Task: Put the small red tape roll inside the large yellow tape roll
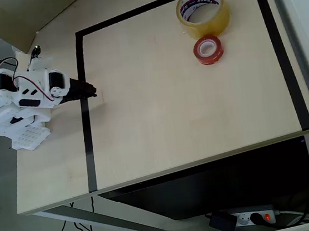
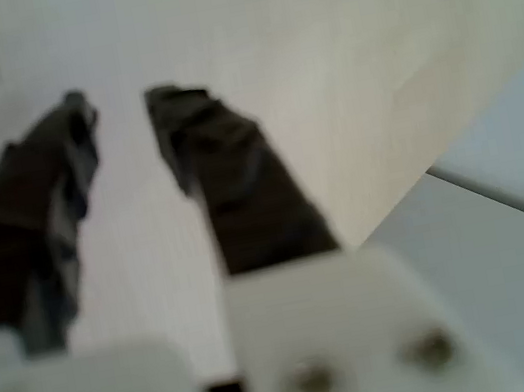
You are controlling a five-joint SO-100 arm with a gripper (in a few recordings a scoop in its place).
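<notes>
1. Resting at the left side of the overhead view, the white printed arm (image 1: 22,102) sits over the left edge of the pale wooden table (image 1: 171,113), its dark gripper (image 1: 87,92) pointing right, just across the black tape line (image 1: 85,112) that marks a rectangle on the tabletop.
2. Seen from the wrist view, the gripper (image 2: 114,105) has its two black fingers (image 2: 229,181) slightly spread, a narrow gap of bare table between the tips and nothing held between them.
3. The large yellow tape roll (image 1: 203,11), a tall ring of translucent yellowish packing tape whose white core carries blue and red print, lies flat near the far right corner of the marked area in the overhead view.
4. The small red tape roll (image 1: 208,49), a glossy translucent red ring with a white core, lies flat on the table just below the yellow roll in that view, very close to it or touching; it is outside the yellow ring.
5. Both rolls are well apart from the gripper, with open tabletop between.
6. A white power strip (image 1: 255,216) with a red lit switch lies on the floor below the table's near edge.
</notes>
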